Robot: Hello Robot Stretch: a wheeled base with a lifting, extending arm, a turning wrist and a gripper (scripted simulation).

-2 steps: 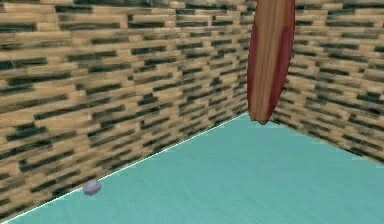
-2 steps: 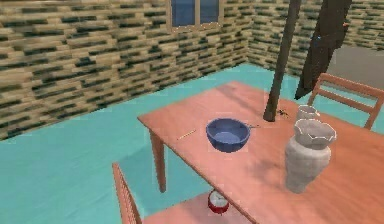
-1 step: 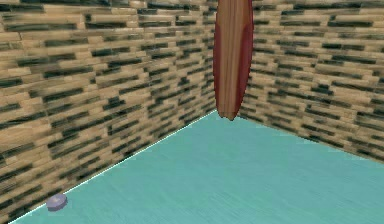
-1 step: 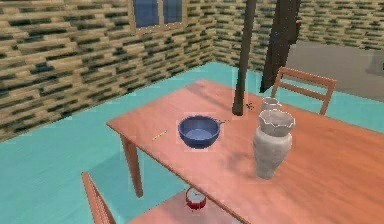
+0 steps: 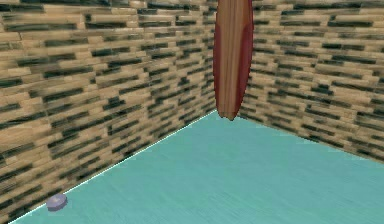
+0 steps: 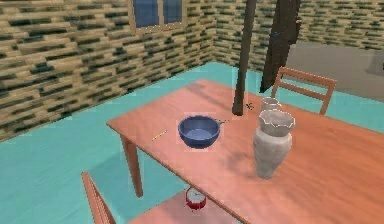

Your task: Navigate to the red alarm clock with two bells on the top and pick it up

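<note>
- Brick walls [image 5: 90,90] and a teal floor [image 5: 250,180] surround a wooden tabletop [image 6: 330,180].
- A small red-and-white thing [image 6: 196,200], probably the alarm clock, sits low by the tabletop's near edge, seemingly on a chair [image 6: 95,197].
- Judged step: final approach. Next, line the base up and reach low.
- The blue bowl [image 6: 200,131] looks empty; the pale vase [image 6: 272,145] hides its inside.
- Tool state: cannot tell.
</note>
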